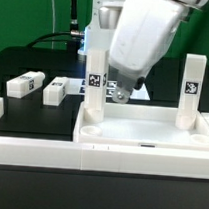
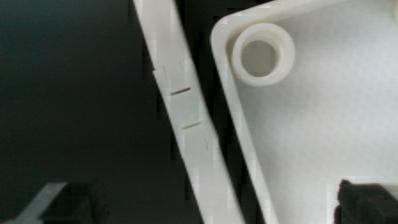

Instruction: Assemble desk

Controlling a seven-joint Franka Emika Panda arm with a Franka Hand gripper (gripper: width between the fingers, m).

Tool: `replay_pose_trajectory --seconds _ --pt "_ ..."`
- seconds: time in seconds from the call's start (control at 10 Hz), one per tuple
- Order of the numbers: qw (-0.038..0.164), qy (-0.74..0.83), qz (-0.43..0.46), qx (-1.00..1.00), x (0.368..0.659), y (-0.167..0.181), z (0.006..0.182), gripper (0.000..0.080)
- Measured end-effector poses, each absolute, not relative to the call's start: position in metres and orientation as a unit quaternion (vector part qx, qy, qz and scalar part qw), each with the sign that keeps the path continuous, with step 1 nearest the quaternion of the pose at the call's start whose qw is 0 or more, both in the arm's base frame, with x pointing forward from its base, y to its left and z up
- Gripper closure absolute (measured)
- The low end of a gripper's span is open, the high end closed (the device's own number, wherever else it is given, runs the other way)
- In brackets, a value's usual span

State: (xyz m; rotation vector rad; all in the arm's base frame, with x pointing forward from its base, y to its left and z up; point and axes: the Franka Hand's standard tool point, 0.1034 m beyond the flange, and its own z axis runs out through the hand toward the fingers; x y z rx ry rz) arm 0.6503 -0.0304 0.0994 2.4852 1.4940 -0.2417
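Spread under everything, a black table (image 1: 32, 113). Reaching down from the top of the exterior view, a white arm (image 1: 141, 40), hanging over the near side of the desk top (image 1: 141, 130). Lying flat near the front, toward the exterior view's right, that rimmed tray-like desk top, with a long low rail (image 1: 34, 153) running just before it. Standing on the top's two ends, two upright legs, one at the exterior view's left (image 1: 95, 77) and one at its right (image 1: 192, 88), each tagged. Lying well apart from the top at the exterior view's left, two loose legs (image 1: 26, 84) (image 1: 55, 89), side by side. In the wrist view, the gripper (image 2: 214, 200) with fingers (image 2: 63, 200) spread wide, clasping nothing, above a top corner with a round hole (image 2: 267, 50) and a notched white strip (image 2: 178, 100), possibly the rail.
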Motion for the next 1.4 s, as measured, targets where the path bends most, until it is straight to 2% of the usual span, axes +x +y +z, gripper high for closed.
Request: replay_pose_trajectory --seconds 0.1,0.7,0.8,0.9,1.2,1.3,1.4 --pt "0.106 0.457 -0.081 0.880 0.646 -0.037 0.097 0.0150" --pt "0.116 0.310 -0.055 0.942 0.648 -0.043 0.096 0.0150" --pt "0.111 0.272 -0.050 0.954 0.647 -0.044 0.096 0.0150" --pt "0.087 0.189 -0.038 0.977 0.642 -0.055 0.094 0.0150" --pt "0.048 0.036 -0.030 0.998 0.627 -0.088 0.094 0.0150" --pt "0.042 -0.020 -0.030 0.998 0.623 -0.091 0.093 0.0150" --pt "0.046 -0.053 -0.027 0.997 0.624 -0.083 0.091 0.0150"
